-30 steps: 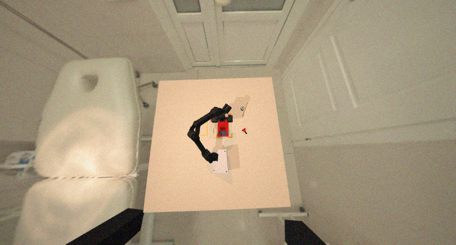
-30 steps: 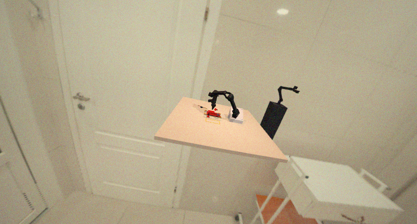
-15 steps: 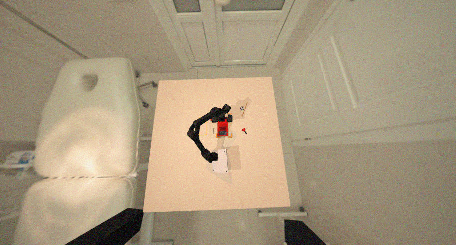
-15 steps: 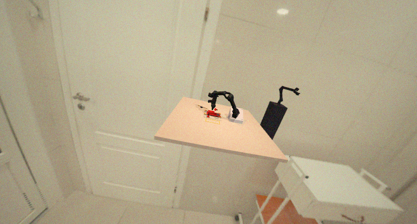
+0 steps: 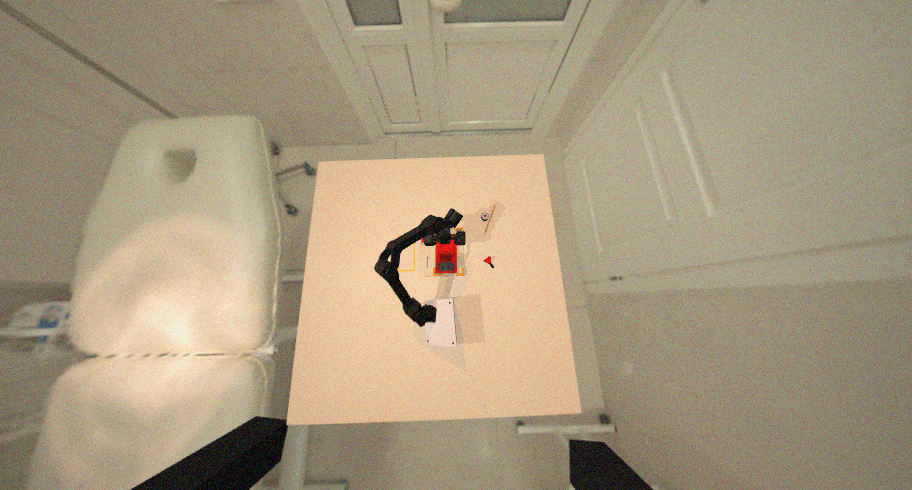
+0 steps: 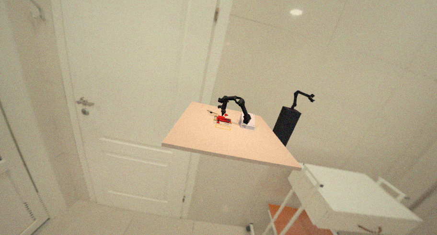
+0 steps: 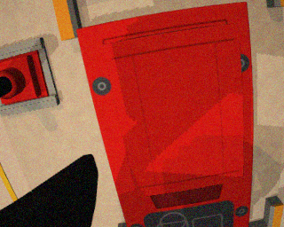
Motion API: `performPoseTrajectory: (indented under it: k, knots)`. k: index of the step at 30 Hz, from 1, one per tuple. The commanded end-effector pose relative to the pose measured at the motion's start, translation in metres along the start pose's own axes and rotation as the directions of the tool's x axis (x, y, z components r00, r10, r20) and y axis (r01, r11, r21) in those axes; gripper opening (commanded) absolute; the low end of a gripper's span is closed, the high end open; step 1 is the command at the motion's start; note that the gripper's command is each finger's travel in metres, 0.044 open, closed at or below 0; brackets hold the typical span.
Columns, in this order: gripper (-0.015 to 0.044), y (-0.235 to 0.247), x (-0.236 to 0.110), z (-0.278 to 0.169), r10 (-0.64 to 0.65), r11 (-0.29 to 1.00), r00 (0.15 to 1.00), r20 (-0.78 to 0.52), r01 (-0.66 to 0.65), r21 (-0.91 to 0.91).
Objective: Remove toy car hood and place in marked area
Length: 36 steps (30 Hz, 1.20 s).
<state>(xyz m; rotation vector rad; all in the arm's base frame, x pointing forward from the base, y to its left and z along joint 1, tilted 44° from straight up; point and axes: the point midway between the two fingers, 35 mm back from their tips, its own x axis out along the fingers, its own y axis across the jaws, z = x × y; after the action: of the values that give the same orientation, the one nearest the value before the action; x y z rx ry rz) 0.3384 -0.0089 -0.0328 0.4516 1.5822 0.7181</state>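
My gripper is open and empty, hanging just above the hood with one finger on each side of it. I cannot tell whether the fingers touch it. The marked area is an orange outline on the table beside the car, partly hidden by my arm.
A small red block with a black peg lies beside the car. A small wheel and a thin stick lie farther back. My white base plate sits nearer the front. A black pillar stands beyond the table.
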Motion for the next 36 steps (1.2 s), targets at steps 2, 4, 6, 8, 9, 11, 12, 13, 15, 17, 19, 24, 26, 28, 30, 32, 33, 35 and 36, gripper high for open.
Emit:
performPoseTrajectory:
  k: [2, 4, 6, 8, 9, 11, 12, 13, 15, 17, 19, 24, 26, 28, 30, 32, 33, 35, 36]
  knots:
    - [0.044, 0.0, 0.004, 0.0, 0.005, 1.0, 1.0, 0.0, -0.005, 0.005]
    - [0.044, 0.0, 0.005, 0.0, 0.005, 1.0, 1.0, 0.0, -0.005, 0.005]
    - [0.044, 0.0, 0.006, 0.0, 0.005, 1.0, 1.0, 0.0, -0.005, 0.005]
    - [0.044, 0.0, 0.007, 0.0, 0.005, 1.0, 1.0, 0.0, -0.005, 0.005]
    - [0.044, 0.0, 0.008, 0.0, 0.005, 1.0, 1.0, 0.0, -0.005, 0.005]
    - [0.044, 0.0, 0.009, 0.0, 0.005, 1.0, 1.0, 0.0, -0.005, 0.005]
    - [0.044, 0.0, 0.01, 0.0, 0.005, 1.0, 1.0, 0.0, -0.005, 0.005]
    - [0.044, 0.0, 0.01, 0.0, 0.005, 1.0, 1.0, 0.0, -0.005, 0.005]
    - [0.044, 0.0, 0.011, 0.0, 0.005, 1.0, 1.0, 0.0, -0.005, 0.005]
    - [0.044, 0.0, 0.013, 0.0, 0.005, 1.0, 1.0, 0.0, -0.005, 0.005]
    - [0.044, 0.0, 0.014, 0.0, 0.005, 1.0, 1.0, 0.0, -0.005, 0.005]
    - [0.044, 0.0, 0.017, 0.0, 0.005, 1.0, 1.0, 0.0, -0.005, 0.005]
    - [0.044, 0.0, 0.018, 0.0, 0.005, 1.0, 1.0, 0.0, -0.005, 0.005]
    - [0.044, 0.0, 0.019, 0.0, 0.005, 1.0, 1.0, 0.0, -0.005, 0.005]
    - [0.044, 0.0, 0.02, 0.0, 0.005, 1.0, 1.0, 0.0, -0.005, 0.005]
    - [0.044, 0.0, 0.021, 0.0, 0.006, 1.0, 1.0, 0.0, -0.006, 0.005]
    - [0.044, 0.0, 0.022, 0.0, 0.006, 1.0, 1.0, 0.0, -0.006, 0.005]
    - [0.044, 0.0, 0.023, 0.0, 0.006, 1.0, 1.0, 0.0, -0.006, 0.005]
    - [0.044, 0.0, 0.023, 0.0, 0.006, 1.0, 1.0, 0.0, -0.006, 0.005]
